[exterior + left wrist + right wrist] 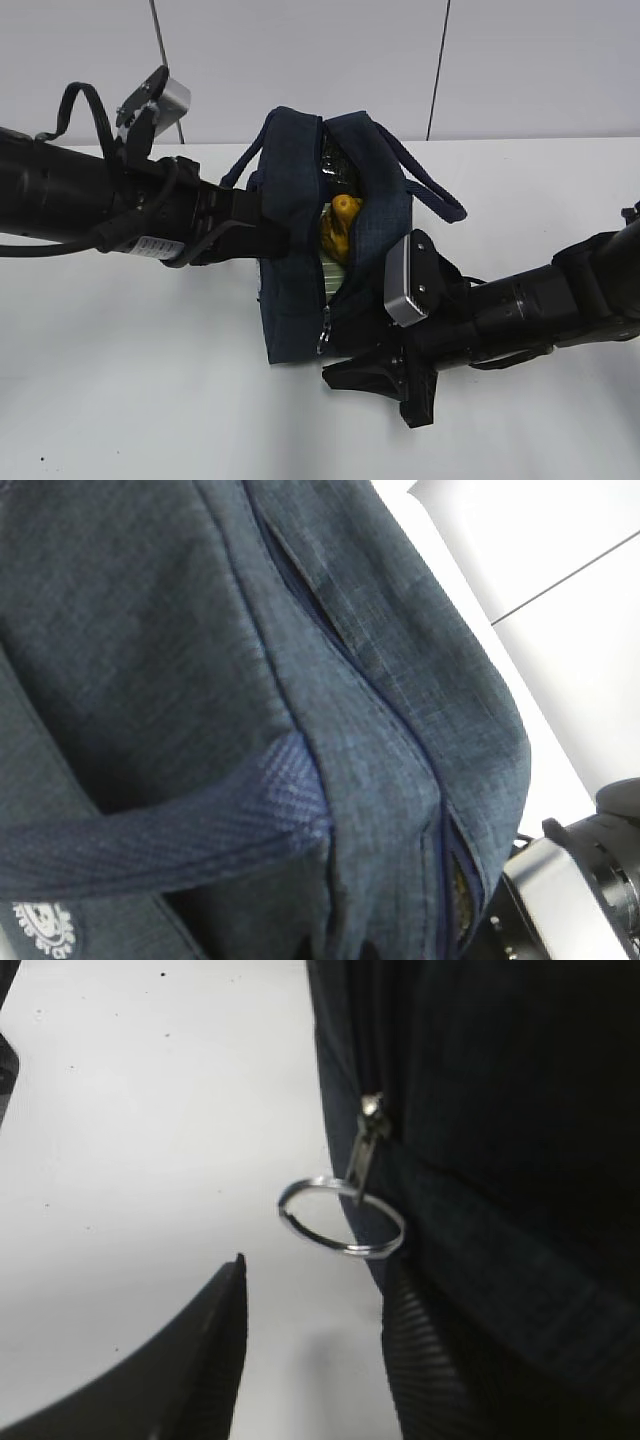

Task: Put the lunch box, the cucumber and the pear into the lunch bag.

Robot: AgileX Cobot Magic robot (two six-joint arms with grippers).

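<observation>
The navy lunch bag (290, 300) stands mid-table with its top slit partly open. Inside show the yellow pear (341, 224), a pale green strip of the lunch box (334, 270) below it, and a dark shiny shape that may be the cucumber (335, 165) above it. My left gripper (268, 235) is shut on the bag's left wall. Bag fabric (200, 630) and a handle strap (170, 835) fill the left wrist view and hide the jaws. My right gripper (315, 1295) is open at the bag's near end. The zipper's ring pull (342, 1217) hangs just ahead of it, untouched. The ribbed right finger (425, 1360) lies against the fabric.
The white table (150, 400) spreads to the front and left of the bag. A bag handle (435, 190) trails onto the table at the right. The right arm (540, 300) lies low across the front right. A wall stands behind.
</observation>
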